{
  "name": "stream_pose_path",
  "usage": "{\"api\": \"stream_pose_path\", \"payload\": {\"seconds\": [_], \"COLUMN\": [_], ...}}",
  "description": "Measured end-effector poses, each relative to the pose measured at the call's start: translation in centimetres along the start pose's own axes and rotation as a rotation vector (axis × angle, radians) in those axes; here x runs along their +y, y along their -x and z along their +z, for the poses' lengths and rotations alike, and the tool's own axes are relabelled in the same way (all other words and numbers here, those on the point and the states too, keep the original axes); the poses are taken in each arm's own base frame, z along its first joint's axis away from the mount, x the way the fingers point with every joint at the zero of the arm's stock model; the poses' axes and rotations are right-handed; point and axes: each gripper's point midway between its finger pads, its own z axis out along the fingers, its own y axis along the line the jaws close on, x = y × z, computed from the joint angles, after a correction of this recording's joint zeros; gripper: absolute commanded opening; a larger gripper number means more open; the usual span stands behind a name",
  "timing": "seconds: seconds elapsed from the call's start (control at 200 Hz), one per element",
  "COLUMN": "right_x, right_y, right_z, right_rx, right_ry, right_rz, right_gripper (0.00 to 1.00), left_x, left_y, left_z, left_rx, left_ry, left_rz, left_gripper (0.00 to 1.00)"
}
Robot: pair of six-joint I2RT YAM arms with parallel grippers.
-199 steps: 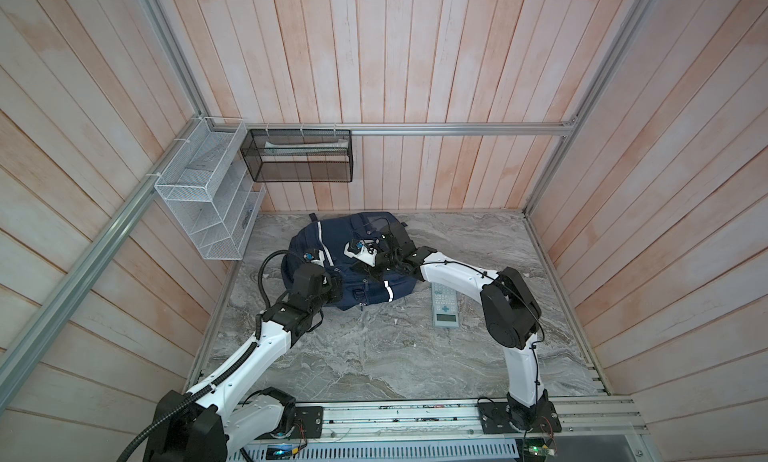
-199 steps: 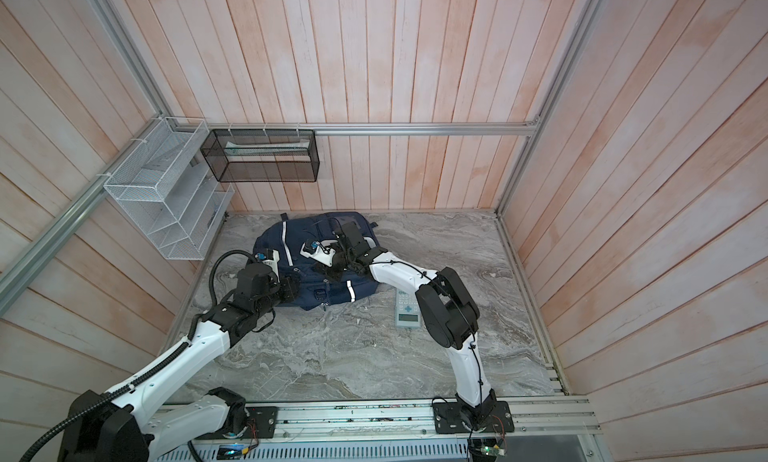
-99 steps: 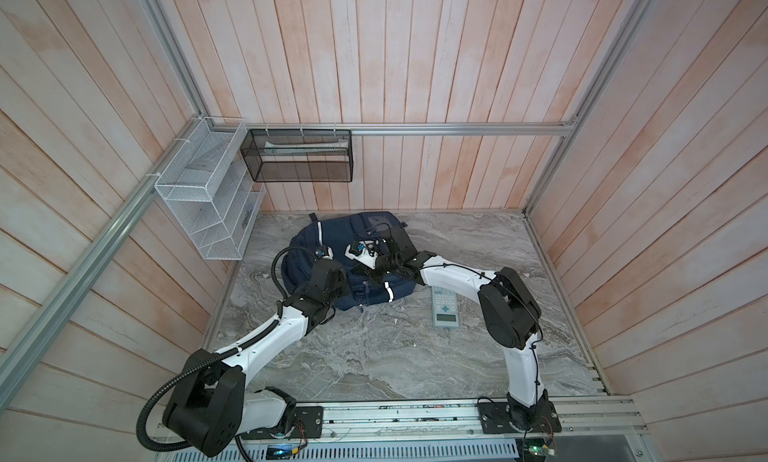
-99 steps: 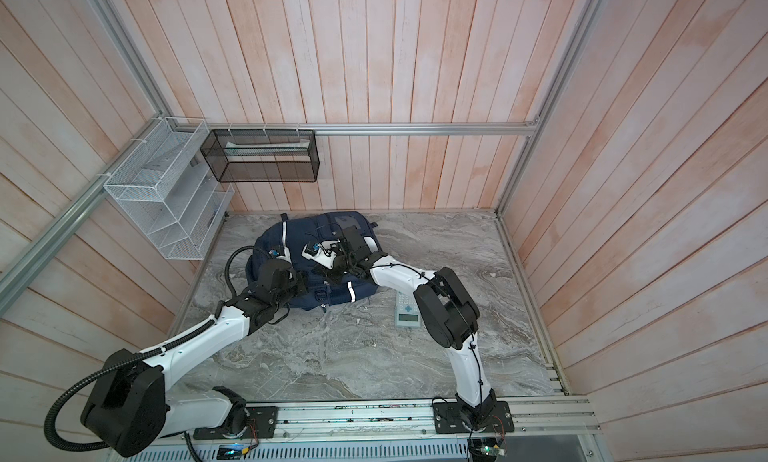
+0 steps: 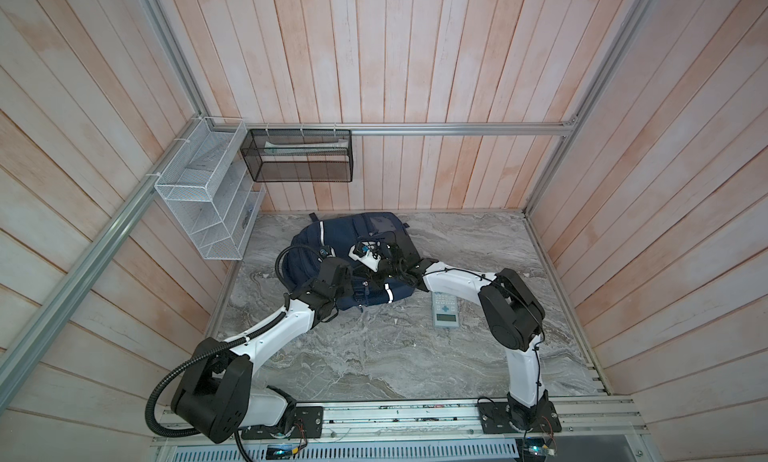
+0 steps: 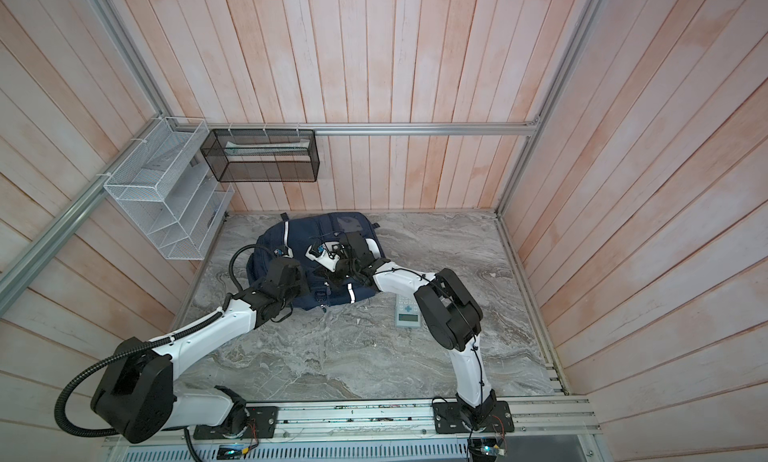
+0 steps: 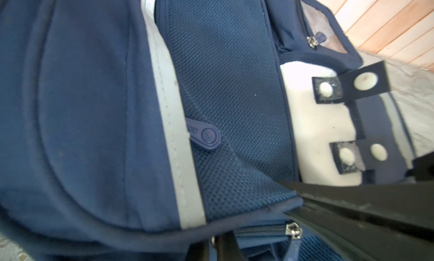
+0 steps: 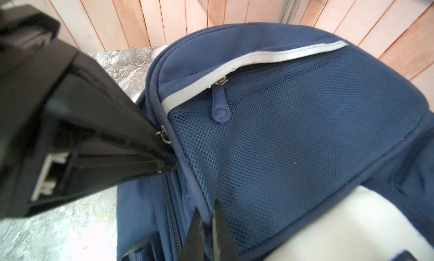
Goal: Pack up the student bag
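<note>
The navy student bag [image 5: 345,235] [image 6: 307,235] lies at the back of the marble table, and both arms meet over its front. My right gripper [image 8: 207,222] is shut on the piped edge of the mesh pocket [image 8: 293,142]. In the left wrist view the right gripper [image 7: 296,198] shows pinching that same edge beside the white patch [image 7: 317,130]. My left gripper [image 7: 218,243] is shut at a zipper's metal ring on the bag's lower seam. The right wrist view has the left gripper [image 8: 168,163] at a metal slider [image 8: 164,136]. A second slider [image 7: 292,231] sits nearby.
A grey calculator [image 5: 445,310] [image 6: 408,310] lies on the table right of the bag, under the right arm. A white wire rack [image 5: 208,198] hangs on the left wall and a black mesh basket [image 5: 299,156] on the back wall.
The left arm has swung right onto the bag's front edge and its gripper has closed there. The right gripper has kept its hold on the pocket edge.
</note>
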Motion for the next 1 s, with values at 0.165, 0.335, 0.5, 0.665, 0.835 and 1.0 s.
{"api": "stream_pose_path", "payload": {"seconds": [0.165,0.335,0.5,0.665,0.835,1.0], "right_x": [-0.1,-0.4,-0.3,-1.0,-3.5,-5.9], "right_y": [0.0,-0.3,0.2,-0.1,-0.9,-2.7], "right_z": [-0.8,-1.0,-1.3,-1.6,-3.0,-5.9], "right_rx": [0.007,0.034,0.034,0.056,0.084,0.104], "right_ry": [-0.040,-0.065,-0.076,-0.104,-0.138,-0.266], "right_rz": [-0.028,-0.062,-0.100,-0.106,-0.071,-0.059], "right_gripper": [0.00,0.00,0.00,0.00,0.14,0.51], "left_x": [0.7,4.3,4.5,3.8,1.0,-2.1], "left_y": [0.7,3.2,4.2,4.3,2.7,-1.1], "left_z": [-0.9,-1.4,-1.7,-2.0,-3.6,-4.6], "left_rx": [0.030,0.027,0.064,0.074,0.072,0.132], "left_ry": [-0.057,-0.008,-0.038,-0.066,-0.151,-0.245], "left_rz": [-0.034,-0.089,-0.075,-0.060,-0.031,-0.024], "left_gripper": [0.00,0.00,0.00,0.00,0.00,0.00]}}
